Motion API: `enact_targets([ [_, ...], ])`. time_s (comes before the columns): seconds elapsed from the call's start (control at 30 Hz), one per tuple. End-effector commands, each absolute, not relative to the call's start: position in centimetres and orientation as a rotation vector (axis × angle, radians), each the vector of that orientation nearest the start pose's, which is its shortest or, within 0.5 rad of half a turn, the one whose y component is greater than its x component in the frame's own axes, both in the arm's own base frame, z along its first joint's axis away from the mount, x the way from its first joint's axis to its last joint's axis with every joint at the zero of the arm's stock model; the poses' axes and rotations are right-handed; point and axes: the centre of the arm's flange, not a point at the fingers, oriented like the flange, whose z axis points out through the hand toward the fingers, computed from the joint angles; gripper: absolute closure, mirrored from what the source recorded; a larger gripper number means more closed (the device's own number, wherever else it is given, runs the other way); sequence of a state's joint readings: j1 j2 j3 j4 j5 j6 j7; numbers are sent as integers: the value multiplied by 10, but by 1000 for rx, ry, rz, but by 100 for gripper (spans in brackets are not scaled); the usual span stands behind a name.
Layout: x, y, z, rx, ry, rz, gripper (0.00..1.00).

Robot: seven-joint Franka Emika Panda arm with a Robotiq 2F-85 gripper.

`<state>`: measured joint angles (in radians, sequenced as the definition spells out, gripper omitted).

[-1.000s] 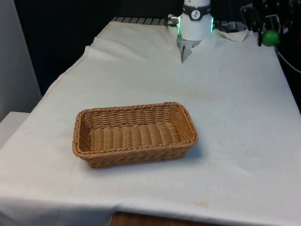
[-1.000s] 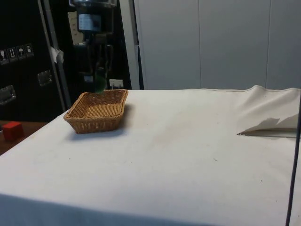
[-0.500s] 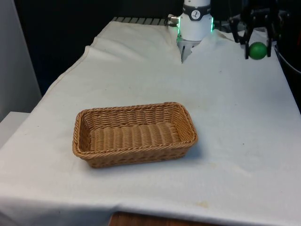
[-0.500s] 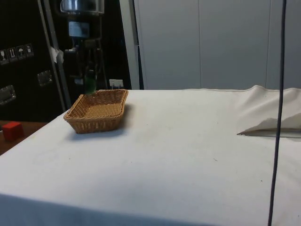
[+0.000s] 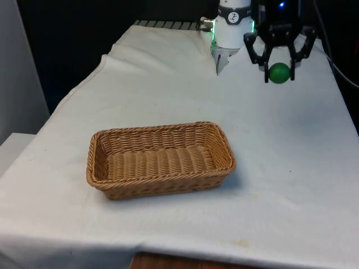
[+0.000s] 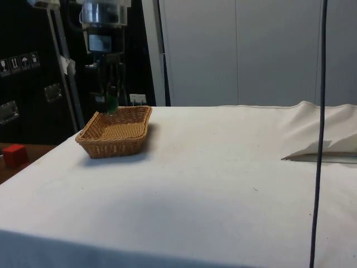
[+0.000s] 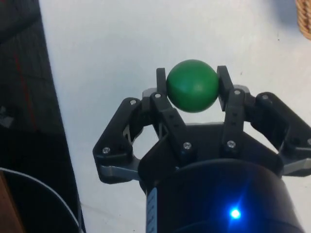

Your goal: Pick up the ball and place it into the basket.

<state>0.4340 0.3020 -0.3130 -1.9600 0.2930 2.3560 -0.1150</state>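
A green ball [image 5: 279, 73] hangs in the air over the far part of the table, at the front view's right. My black gripper [image 5: 279, 72] is shut on it, one finger on each side. The wrist view has the ball [image 7: 192, 85] squeezed between the two fingertips [image 7: 162, 85] above the white cloth. From the side, the ball [image 6: 112, 103] and gripper [image 6: 111, 101] are above the table on the near side of the basket. The brown wicker basket [image 5: 161, 179] stands empty near the table's front, well apart from the gripper. Its corner [image 7: 305, 19] shows in the wrist view.
The white cloth has a raised fold [image 5: 221, 61] near the robot's base. The table's right edge [image 5: 346, 112] lies close to the gripper in the front view. A small red block [image 6: 15, 154] sits on a surface off the table in the side view.
The gripper, holding the ball, has moved from the far right corner toward the front view's left and slightly lower, nearer to the basket. The basket has not moved.
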Motion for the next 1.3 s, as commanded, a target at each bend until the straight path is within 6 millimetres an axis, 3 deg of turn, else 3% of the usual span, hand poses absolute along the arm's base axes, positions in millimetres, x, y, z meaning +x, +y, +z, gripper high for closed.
enact_targets([
  [0.0,616,82,338,-2999,-87,-173,98],
  [0.03,613,87,339,-3008,-88,-173,98],
  [0.3,625,55,331,-3000,-83,-179,98],
  [0.67,628,41,325,-3017,-81,-186,98],
  [0.97,633,27,306,-3039,-79,-213,98],
  [1.27,651,8,289,-3064,-76,-238,98],
])
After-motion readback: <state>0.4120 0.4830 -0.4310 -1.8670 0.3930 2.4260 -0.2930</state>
